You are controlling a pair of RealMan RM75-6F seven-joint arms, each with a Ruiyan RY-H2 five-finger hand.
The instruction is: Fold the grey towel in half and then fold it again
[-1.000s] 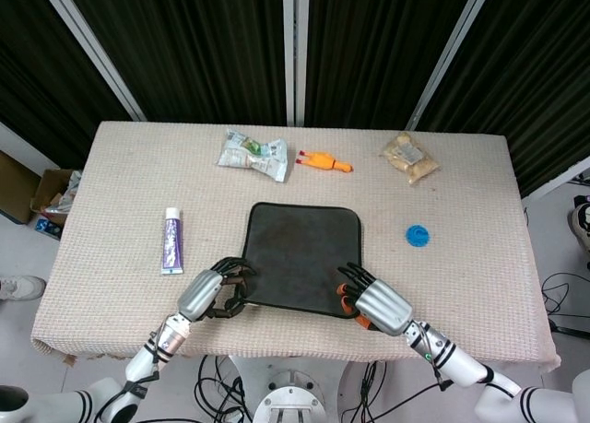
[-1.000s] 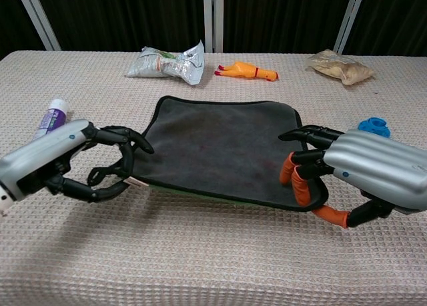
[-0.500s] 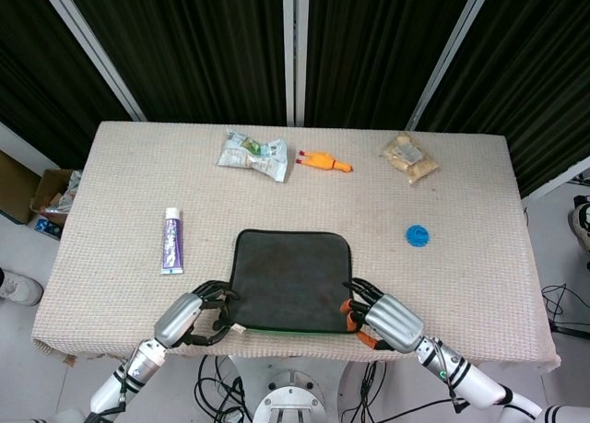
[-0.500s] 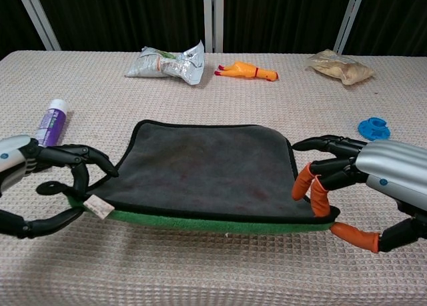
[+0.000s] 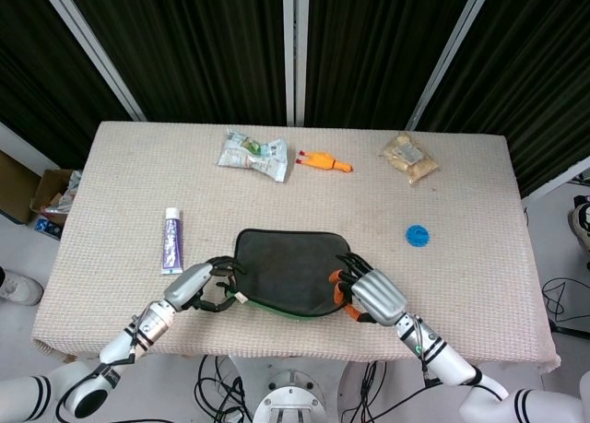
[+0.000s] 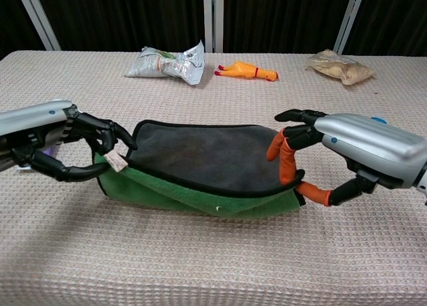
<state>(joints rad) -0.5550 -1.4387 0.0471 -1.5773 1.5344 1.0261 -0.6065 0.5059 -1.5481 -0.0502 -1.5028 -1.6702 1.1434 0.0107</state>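
Towel (image 6: 200, 153) sits at the near-centre of the worktop (image 5: 479, 202), strung between the two hands. Grey face up, green underside showing along the front edge, which is lifted and doubled over.

Left hand (image 6: 77, 149) grips the towel's left near corner, by the white label; fingers curled around the edge, forearm low over the worktop, coming in from the near-left. In the head view, left hand (image 5: 205, 283) is at the towel's left edge.

Right hand (image 6: 313, 156) grips the right near corner; orange-tipped fingers (image 6: 285, 161) on top of the cloth, thumb under it. Forearm comes in from the near-right. In the head view, right hand (image 5: 367, 294) overlaps the towel's right front corner.

Count:
- 1 towel (image 5: 286, 271)
- 1 tube (image 5: 172, 240), left of the towel, well apart in the head view
- 1 crumpled packet (image 5: 253, 154), far edge, left of centre
- 1 rubber chicken (image 5: 323, 162), just right of the packet
- 1 snack bag (image 5: 410, 158), far right
- 1 blue cap (image 5: 418, 235), right of the towel

Both palms face inward toward the towel.
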